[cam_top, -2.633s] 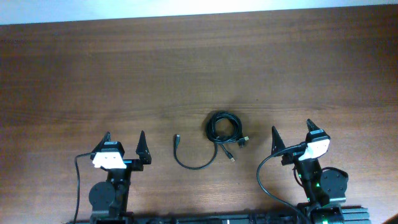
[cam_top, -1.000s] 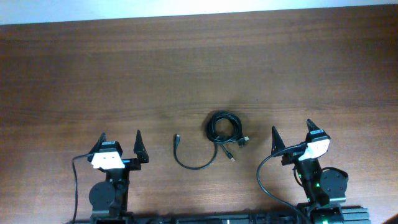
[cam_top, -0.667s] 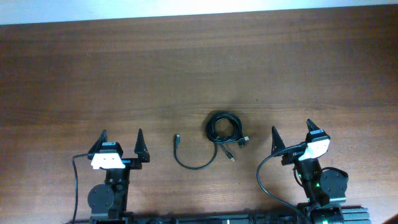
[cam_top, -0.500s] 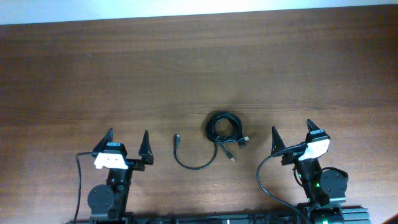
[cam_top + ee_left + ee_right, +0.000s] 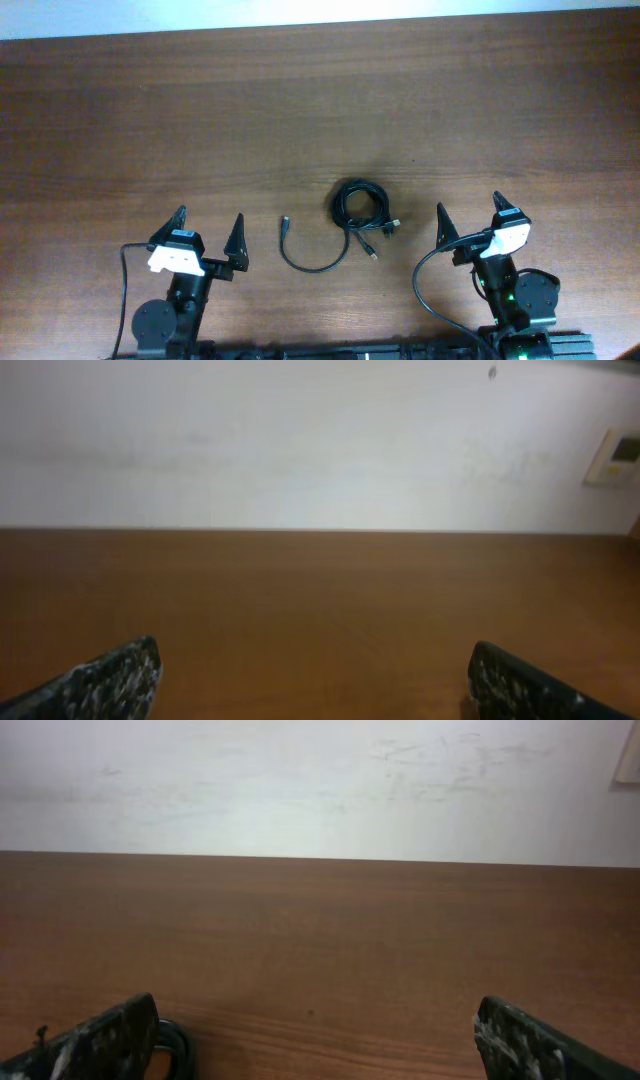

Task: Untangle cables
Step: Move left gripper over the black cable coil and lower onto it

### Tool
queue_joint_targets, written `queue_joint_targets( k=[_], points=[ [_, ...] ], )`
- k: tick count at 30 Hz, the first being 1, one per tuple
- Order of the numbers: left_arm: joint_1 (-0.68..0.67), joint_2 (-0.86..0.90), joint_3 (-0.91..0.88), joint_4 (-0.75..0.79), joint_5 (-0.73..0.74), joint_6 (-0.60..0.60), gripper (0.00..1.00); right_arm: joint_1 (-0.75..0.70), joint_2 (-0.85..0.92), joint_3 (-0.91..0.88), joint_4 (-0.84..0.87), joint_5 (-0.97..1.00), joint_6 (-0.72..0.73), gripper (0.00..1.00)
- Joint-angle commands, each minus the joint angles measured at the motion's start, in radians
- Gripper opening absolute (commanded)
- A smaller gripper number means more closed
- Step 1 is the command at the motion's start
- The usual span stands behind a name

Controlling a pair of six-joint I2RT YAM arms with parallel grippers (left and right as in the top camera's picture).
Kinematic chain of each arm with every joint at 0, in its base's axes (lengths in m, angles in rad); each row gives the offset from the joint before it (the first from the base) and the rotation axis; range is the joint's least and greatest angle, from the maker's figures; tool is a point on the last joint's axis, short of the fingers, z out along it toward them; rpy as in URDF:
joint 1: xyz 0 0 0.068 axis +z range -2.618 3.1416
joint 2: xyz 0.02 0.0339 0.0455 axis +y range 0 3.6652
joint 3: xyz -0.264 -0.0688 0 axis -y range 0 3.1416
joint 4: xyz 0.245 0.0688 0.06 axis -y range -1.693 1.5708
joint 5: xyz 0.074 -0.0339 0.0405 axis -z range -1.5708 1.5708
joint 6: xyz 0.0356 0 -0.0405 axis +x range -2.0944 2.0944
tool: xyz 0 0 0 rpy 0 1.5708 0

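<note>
The cables (image 5: 360,223) lie mid-bench. There is a tight coil (image 5: 340,205) with a loose arc (image 5: 315,270) trailing off its near-left side, and plug ends (image 5: 390,228) just beside its near edge. The left hand (image 5: 209,222) sits well to the coil's near-left and the right hand (image 5: 469,212) to its near-right, both spread wide and empty.

As I judge it, pinching the coil whole would drag every strand together and tighten the tangle. A thin cord might also slip free, or a plug might snag inside the coil.

No box, tray or bin shows; the cables rest straight on the bench (image 5: 300,100).
</note>
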Motion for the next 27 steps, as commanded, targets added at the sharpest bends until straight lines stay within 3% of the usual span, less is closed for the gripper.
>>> queue_joint_targets(
  k=[1,7,14,19,25,27],
  points=[
    [0.006,0.043,0.056,-0.037,0.026,-0.018,0.99,0.006,-0.009,-0.007,-0.003,0.012,0.0,0.99],
    [0.006,0.149,0.122,-0.054,0.049,-0.018,0.99,0.006,-0.009,-0.007,-0.002,0.012,0.0,0.99],
    [0.006,0.433,0.297,-0.146,0.068,-0.056,0.99,0.006,-0.009,-0.007,-0.002,0.012,0.0,0.99],
    [0.006,0.642,0.35,-0.003,0.469,-0.059,0.99,0.006,-0.009,-0.007,-0.003,0.012,0.0,0.99],
    [0.006,0.779,0.35,-0.01,0.48,-0.067,0.99,0.006,-0.009,-0.007,-0.003,0.012,0.0,0.99],
    [0.006,0.805,0.35,-0.01,0.577,-0.067,0.99,0.006,-0.009,-0.007,-0.002,0.012,0.0,0.99]
  ],
)
